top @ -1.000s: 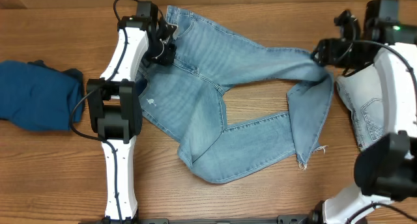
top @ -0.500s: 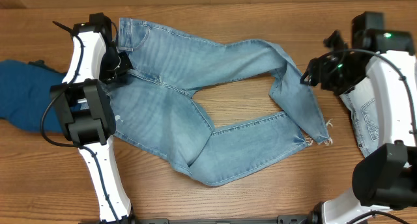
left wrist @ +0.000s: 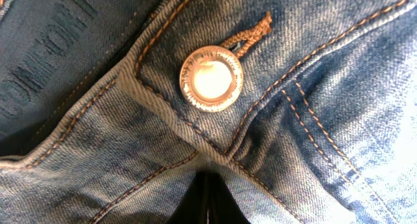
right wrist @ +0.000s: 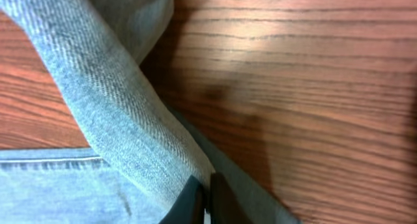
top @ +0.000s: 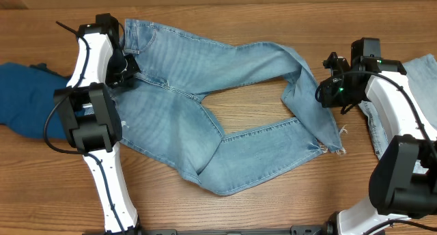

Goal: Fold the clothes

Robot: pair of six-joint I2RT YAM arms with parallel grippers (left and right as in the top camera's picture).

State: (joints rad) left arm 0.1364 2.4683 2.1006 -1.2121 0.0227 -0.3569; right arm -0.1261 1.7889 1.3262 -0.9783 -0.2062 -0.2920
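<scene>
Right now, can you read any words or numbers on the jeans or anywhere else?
"COMFORT": printed upside down on the dark inner waistband of the jeans. Its end is cut off by the frame, so this reading is only likely.
Metal button: there is raised lettering round its rim, too blurred to read.
Overhead and right wrist views: no text shows.

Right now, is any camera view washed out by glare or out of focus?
Left wrist: the button glares white at its centre, stitching around it sharp. Right wrist: a pale sheen on the table, dark shadow under the folded jeans. Overhead: even and crisp.
</scene>
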